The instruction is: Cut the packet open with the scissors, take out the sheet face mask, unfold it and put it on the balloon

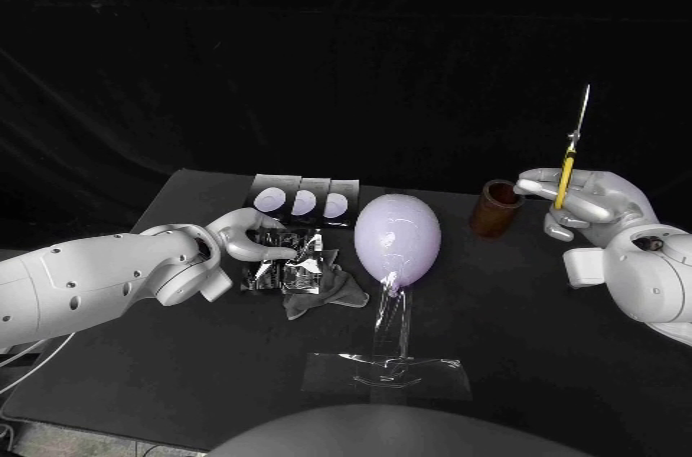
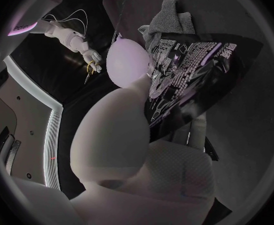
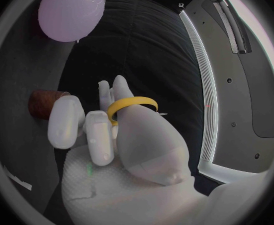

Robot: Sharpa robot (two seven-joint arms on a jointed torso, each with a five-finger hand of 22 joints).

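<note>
In the head view we are seeing the left robot hand (image 1: 248,239) curling its fingers closed around the upper edge of a glossy black foil packet with pale print (image 1: 289,262). The packet is overlapping a crumpled grey cloth (image 1: 329,292) on the black tabletop (image 1: 548,327). Just beside the packet, a pale lilac oval balloon (image 1: 397,239) is sitting tilted on a clear plastic stand (image 1: 389,342). Behind the packet, three black cards, each with a white oval (image 1: 303,199), are lying flat. The right robot hand (image 1: 588,202), raised well apart from the packet, is gripping yellow-handled metal scissors (image 1: 573,147) with the blades together and pointing up, near a brown cylindrical cup (image 1: 495,207).

In the left wrist view we are watching the left robot hand (image 2: 131,155) clamping the packet (image 2: 187,70), with the balloon (image 2: 127,60) and cloth (image 2: 165,20) beyond it. Far off, the right robot hand (image 2: 90,59) is holding the scissors (image 2: 87,76).

In the right wrist view the right robot hand (image 3: 118,140) is wrapping its fingers through the scissors' yellow handle loop (image 3: 132,106), with the balloon (image 3: 71,10) and cup (image 3: 46,102) beyond.
</note>
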